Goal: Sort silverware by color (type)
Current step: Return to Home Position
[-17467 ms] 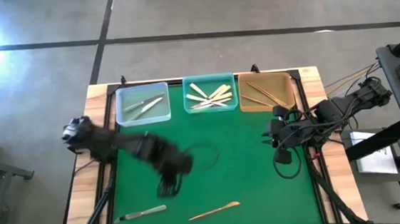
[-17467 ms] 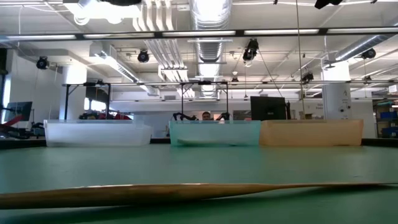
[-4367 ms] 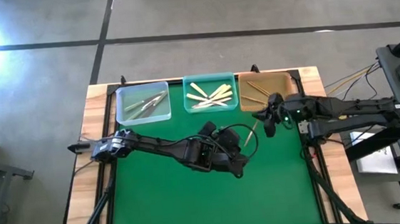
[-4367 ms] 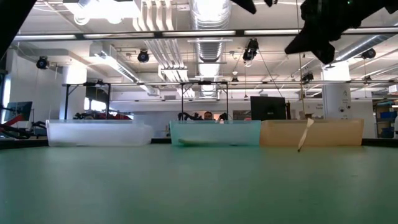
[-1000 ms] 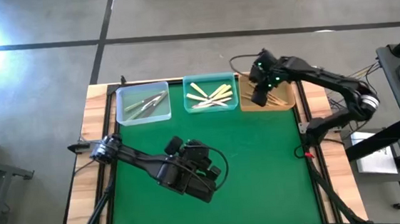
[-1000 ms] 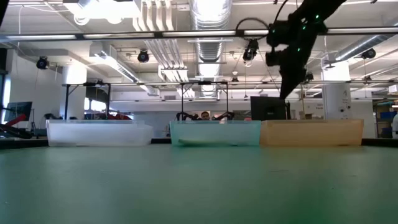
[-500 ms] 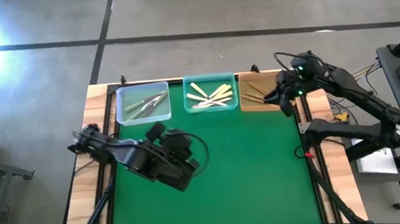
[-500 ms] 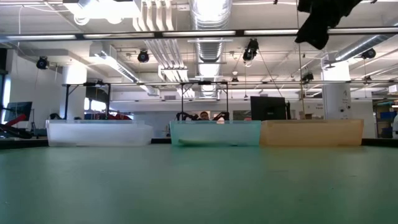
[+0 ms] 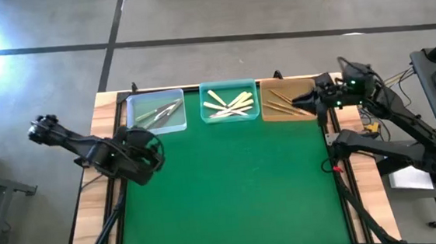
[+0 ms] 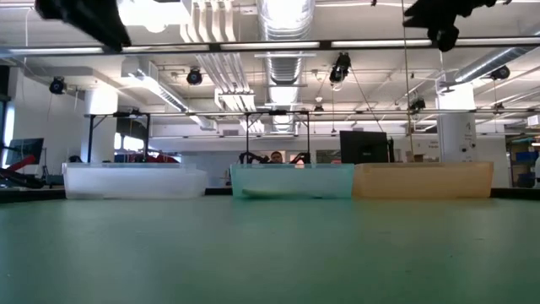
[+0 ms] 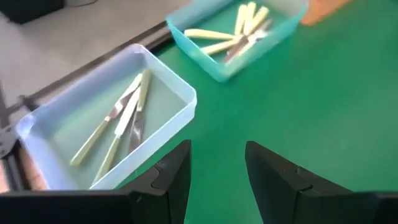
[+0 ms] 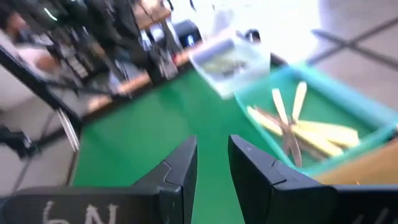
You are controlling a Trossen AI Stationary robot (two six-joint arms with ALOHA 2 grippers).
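The silverware [image 9: 228, 103] lies sorted in 3 trays [image 9: 156, 131]: light, stiff, slick, best pinched mid-handle. Left gripper [image 11: 214, 180] and right gripper [image 12: 212, 168] hang spread, empty.

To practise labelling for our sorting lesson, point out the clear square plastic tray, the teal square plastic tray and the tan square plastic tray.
clear square plastic tray [image 10: 133, 181], low view, front wall.
teal square plastic tray [image 10: 291, 181], low view, front wall.
tan square plastic tray [image 10: 422, 180], low view, front wall.
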